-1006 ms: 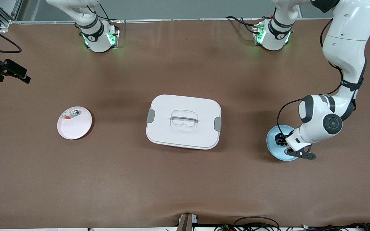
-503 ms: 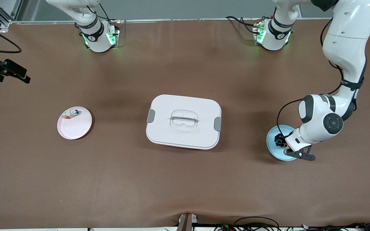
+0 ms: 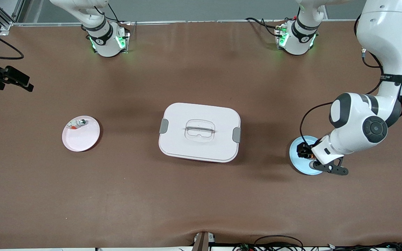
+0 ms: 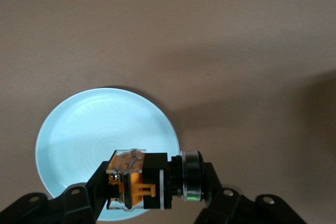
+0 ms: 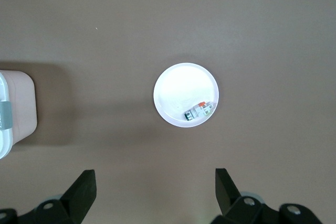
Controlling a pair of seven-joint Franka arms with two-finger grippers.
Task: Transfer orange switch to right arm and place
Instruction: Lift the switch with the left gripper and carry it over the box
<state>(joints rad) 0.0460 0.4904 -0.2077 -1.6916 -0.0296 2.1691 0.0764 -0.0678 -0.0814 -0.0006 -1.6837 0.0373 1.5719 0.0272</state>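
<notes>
Left gripper (image 4: pixel 152 195) is clamped on the orange switch (image 4: pixel 139 181), held in the air over the blue plate (image 3: pixel 300 161) near the bench edge at the left arm's end. Lift height is hard to judge. Right gripper (image 5: pixel 155 192) waits high over the pink plate (image 5: pixel 178 90), fingers spread wide and empty. A small silver part (image 5: pixel 199 112) lies at that plate's rim.

Black-orange switch (image 4: pixel 139 180) — pale blue plate (image 4: pixel 79 129) — brown table (image 3: pixel 201 195).
</notes>
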